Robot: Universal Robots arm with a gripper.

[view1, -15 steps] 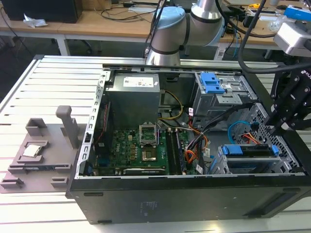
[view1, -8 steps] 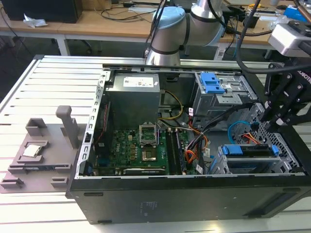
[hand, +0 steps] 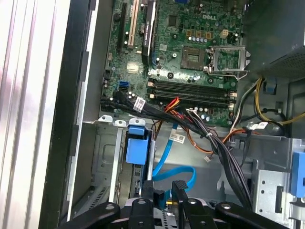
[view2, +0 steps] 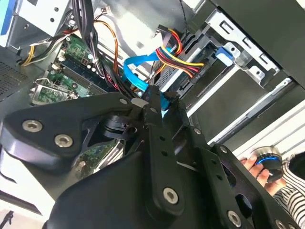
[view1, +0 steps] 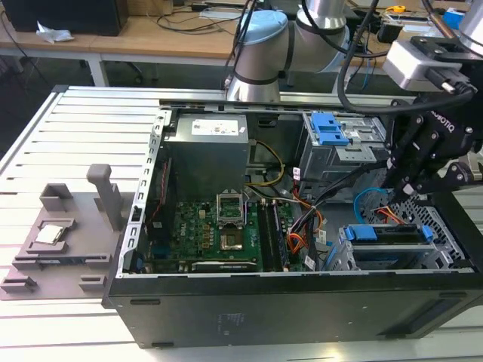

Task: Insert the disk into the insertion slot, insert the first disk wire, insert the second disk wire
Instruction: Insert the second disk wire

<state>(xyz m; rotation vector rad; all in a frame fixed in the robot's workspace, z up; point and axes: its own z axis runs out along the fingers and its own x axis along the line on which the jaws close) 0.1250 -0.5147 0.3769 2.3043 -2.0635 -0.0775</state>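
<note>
Gripper (view1: 401,197): fingers part open around blue wire (hand: 167,162) end, just above the disk (view1: 385,235). Disk: seated in slot (view1: 441,245). Motherboard (view1: 207,234): beside slot.

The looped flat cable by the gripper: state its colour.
Bright blue. The second disk wire shows best in the first wrist view, curling just above the gripper.

1. A robotics lab or electronics workshop: an opened black desktop computer case (view1: 302,302) lies on a ribbed aluminium worktable (view1: 68,128).
2. Wooden benches strewn with cables (view1: 173,30) stand behind.
3. A grey plastic parts fixture (view1: 68,234) rests beside the case.
</note>
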